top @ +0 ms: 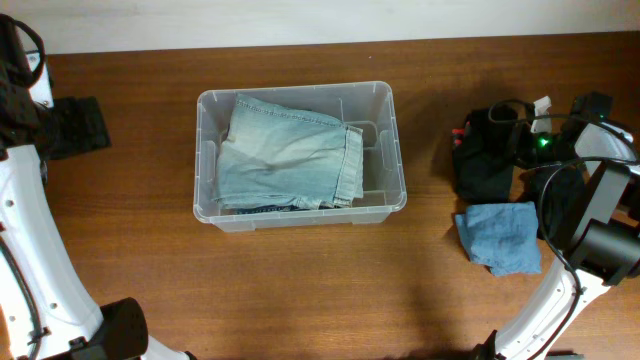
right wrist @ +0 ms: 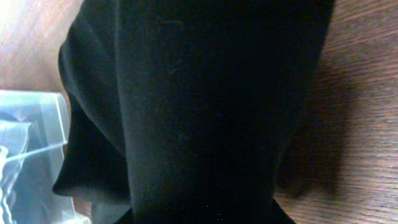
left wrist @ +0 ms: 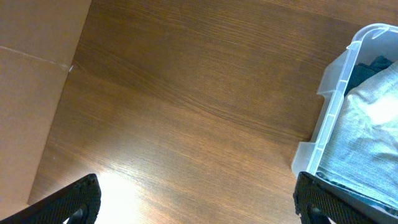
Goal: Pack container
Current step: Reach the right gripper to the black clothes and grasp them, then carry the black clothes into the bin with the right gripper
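The left pincer (left wrist: 196, 208) hangs over bare table (left wrist: 186, 106), its two black fingertips (left wrist: 74, 200) spread wide apart with nothing between them. At the right of its camera's view stands an end wall of the container (left wrist: 336, 87), with pale fabric heaped behind the clear plastic. Seen from above, that arm sits at the far left of the table, well apart from the clothes.

The right pincer (top: 520, 135) looks to be low over the black cloth (top: 488, 155) at the right side of the table. Its own camera sees little but dark folds, and its fingers are closing on them. A clear corner of the container peeks in at that camera's left edge.

The container sits in the middle of the table, long side across. A folded, faded denim garment (top: 290, 150) fills most of it, with something darker blue just showing beneath along the near wall. A crumpled blue cloth (top: 500, 237) lies on the wood just beside the black cloth, on the near side of it
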Robot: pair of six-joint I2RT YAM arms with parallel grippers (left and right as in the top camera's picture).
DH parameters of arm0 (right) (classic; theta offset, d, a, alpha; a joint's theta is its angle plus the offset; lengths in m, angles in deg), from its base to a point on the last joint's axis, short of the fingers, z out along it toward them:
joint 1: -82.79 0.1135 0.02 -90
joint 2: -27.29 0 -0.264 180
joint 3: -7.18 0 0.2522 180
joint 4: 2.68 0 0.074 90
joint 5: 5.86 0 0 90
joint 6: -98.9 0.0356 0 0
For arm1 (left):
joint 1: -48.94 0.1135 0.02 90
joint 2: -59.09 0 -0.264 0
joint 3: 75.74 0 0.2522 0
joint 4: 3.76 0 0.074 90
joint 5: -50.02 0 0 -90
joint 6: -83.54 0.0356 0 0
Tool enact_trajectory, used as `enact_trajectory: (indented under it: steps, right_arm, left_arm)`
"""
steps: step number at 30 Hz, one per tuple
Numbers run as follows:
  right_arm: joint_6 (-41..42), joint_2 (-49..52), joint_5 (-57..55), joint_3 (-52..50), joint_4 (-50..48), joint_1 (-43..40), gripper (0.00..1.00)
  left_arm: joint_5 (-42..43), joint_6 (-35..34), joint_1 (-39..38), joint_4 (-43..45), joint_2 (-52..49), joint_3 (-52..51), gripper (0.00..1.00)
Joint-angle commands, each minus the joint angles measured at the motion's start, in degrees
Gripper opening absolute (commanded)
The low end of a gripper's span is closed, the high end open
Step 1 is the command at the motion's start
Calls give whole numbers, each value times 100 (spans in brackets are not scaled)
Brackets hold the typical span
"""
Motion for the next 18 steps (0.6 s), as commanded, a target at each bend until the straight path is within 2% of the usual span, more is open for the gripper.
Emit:
enact_trajectory:
  steps: [1,6,9,11,13,18]
  right_arm:
    - [450,28,144,131,339,50,14]
    - [452,-616,1027,675,1456,197,11]
    - [457,-1482,1340,914,1825,599,10]
    - [522,-2184,1471,916,1757,1036,10]
    - [1102,-2900,1517,916,1499,1681,10]
    - [2122,-3287,1558,916,765,2911,10]
  left_arm:
    - [-61,66,20,-2,83,31,99]
    - [-59,66,20,-2,83,31,99]
    - [-59,66,20,-2,83,31,99]
    - [-59,66,20,-2,83,31,99]
    - [-59,66,20,-2,83,31,99]
    - [-61,66,20,-2,83,31,99]
